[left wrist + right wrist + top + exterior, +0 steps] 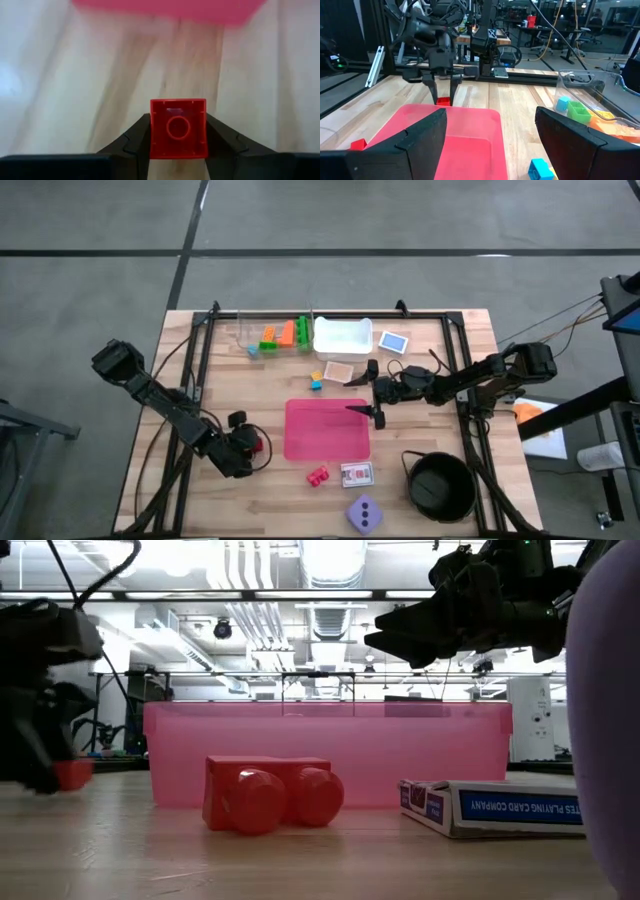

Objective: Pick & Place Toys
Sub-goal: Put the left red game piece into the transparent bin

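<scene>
A small red brick is held just above the wooden table left of the pink bin, between the fingers of my left gripper, which is shut on it. My right gripper hovers open and level over the bin's right edge, nothing between its fingers. A red toy with two round knobs lies near the bin's front edge. The lilac die rests at the table's near edge. More bricks lie in a clear tray at the back. My left gripper pinches the red brick by two opposite side walls, one finger on each. The fingers slant down at it from the table's left. In the low view the brick appears to be just above the table.
A playing card box lies beside the red toy, and the black round bowl stands at the near right. A white tray, two cards and a small blue and yellow brick lie behind the bin.
</scene>
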### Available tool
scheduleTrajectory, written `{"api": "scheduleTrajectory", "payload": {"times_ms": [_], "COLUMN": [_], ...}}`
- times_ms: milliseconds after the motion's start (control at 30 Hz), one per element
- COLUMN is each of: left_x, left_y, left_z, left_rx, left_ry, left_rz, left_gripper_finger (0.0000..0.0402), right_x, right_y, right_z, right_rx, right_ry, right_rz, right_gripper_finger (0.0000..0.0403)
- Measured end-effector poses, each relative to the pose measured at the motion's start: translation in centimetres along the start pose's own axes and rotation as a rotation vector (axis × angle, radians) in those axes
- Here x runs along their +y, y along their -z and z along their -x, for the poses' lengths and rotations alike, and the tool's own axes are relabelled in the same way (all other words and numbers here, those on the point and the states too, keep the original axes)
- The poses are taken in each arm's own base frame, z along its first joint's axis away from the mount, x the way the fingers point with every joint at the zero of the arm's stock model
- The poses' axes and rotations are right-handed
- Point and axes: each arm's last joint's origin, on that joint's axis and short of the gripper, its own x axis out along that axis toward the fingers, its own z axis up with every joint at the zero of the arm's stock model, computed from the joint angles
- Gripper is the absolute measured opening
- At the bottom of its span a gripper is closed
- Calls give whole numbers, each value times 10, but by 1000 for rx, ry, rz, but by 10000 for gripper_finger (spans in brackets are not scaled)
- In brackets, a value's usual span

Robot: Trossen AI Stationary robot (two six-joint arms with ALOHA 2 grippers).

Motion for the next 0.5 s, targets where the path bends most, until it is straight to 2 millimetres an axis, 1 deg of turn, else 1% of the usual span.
{"api": "scheduleTrajectory", "payload": {"times_ms": [133, 267, 367, 500], "left_x": [3, 7, 7, 0], "left_y": [-7, -18, -29, -46], "left_z": [6, 15, 21, 27], "left_rx": [-91, -183, -267, -403], "left_ry": [-41, -57, -32, 36], "left_rz": [-46, -67, -95, -187], "left_gripper_finger": [134, 134, 134, 134], "right_x": [0, 0, 0, 0], "right_y": [0, 0, 0, 0], "right_z": [0, 0, 0, 0], "right_rx": [0, 0, 0, 0], "right_ry": [0, 0, 0, 0], "right_rz": [0, 0, 0, 2], "right_gripper_finger": [302, 302, 302, 302]}}
